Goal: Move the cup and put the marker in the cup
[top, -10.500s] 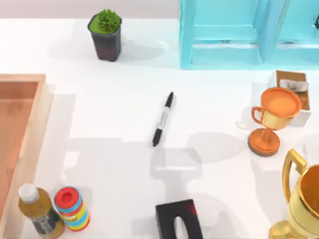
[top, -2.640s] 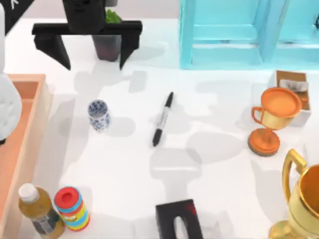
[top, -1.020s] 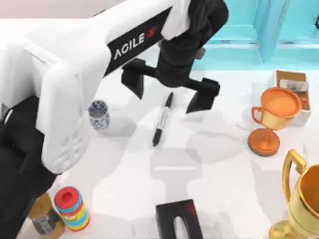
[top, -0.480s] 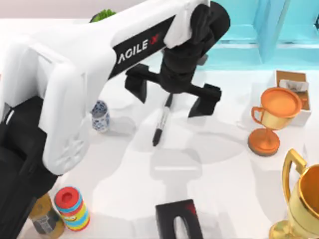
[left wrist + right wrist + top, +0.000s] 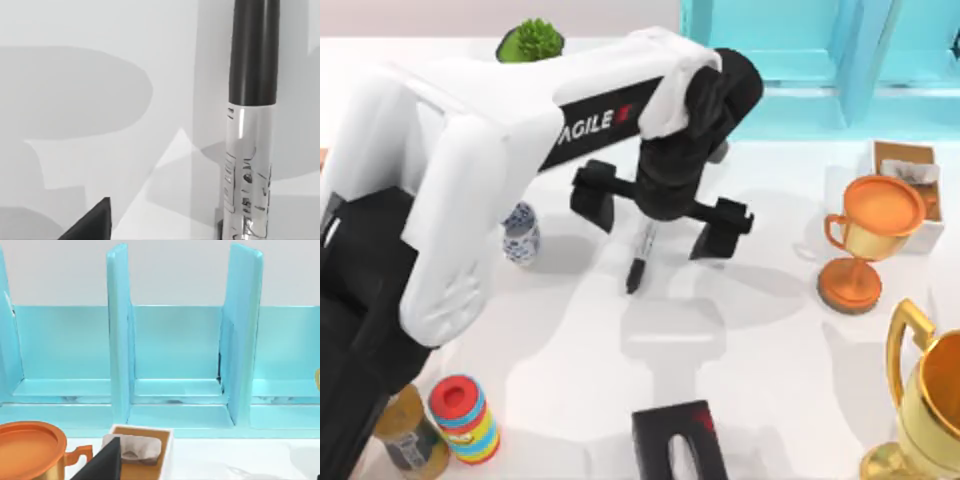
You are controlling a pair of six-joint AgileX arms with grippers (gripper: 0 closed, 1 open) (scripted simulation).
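Close in, our left wrist view has the marker [image 5: 250,125] lying flat on the desk [image 5: 75,30], ungrasped. From above, our left end effector [image 5: 660,215] hangs spread wide astride that marker [image 5: 640,255], fingers [image 5: 592,195] clear of it. Beside it stands the cup [image 5: 520,232], upright and apart, seemingly already placed. Grasping and dropping the marker in remain. Farther right, our right arm's open end effector [image 5: 107,462] idles facing the turquoise shelf [image 5: 175,355].
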